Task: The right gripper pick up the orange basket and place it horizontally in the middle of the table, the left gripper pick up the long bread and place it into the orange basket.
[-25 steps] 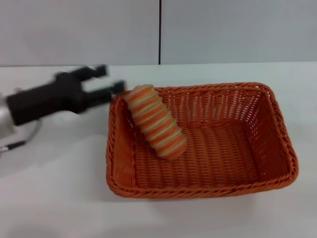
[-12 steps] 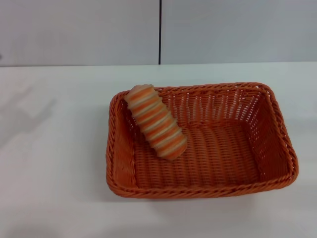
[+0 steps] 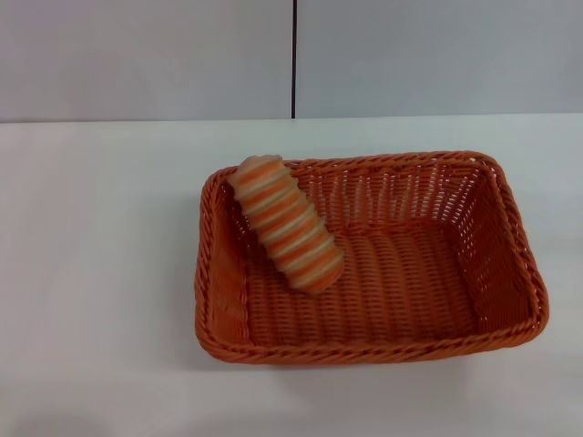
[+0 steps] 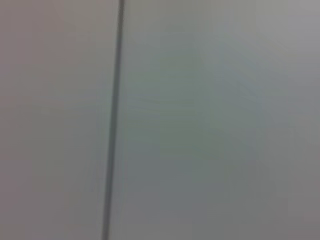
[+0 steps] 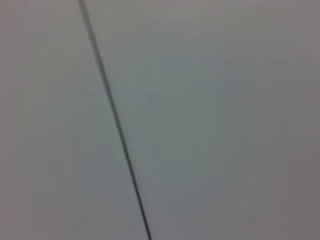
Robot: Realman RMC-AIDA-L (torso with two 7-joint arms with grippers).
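The orange basket lies lengthwise across the middle of the white table in the head view. Inside it, the long bread leans at a slant, its upper end resting on the basket's far left rim and its lower end on the woven floor. Neither the left gripper nor the right gripper appears in any view. Both wrist views show only a plain grey wall with a dark seam.
A grey wall with a vertical dark seam runs behind the table's far edge. White tabletop surrounds the basket on the left and in front.
The left arm, which stood just left of the basket beside the bread a second ago, has withdrawn out of the head view. Bread and basket have not moved.
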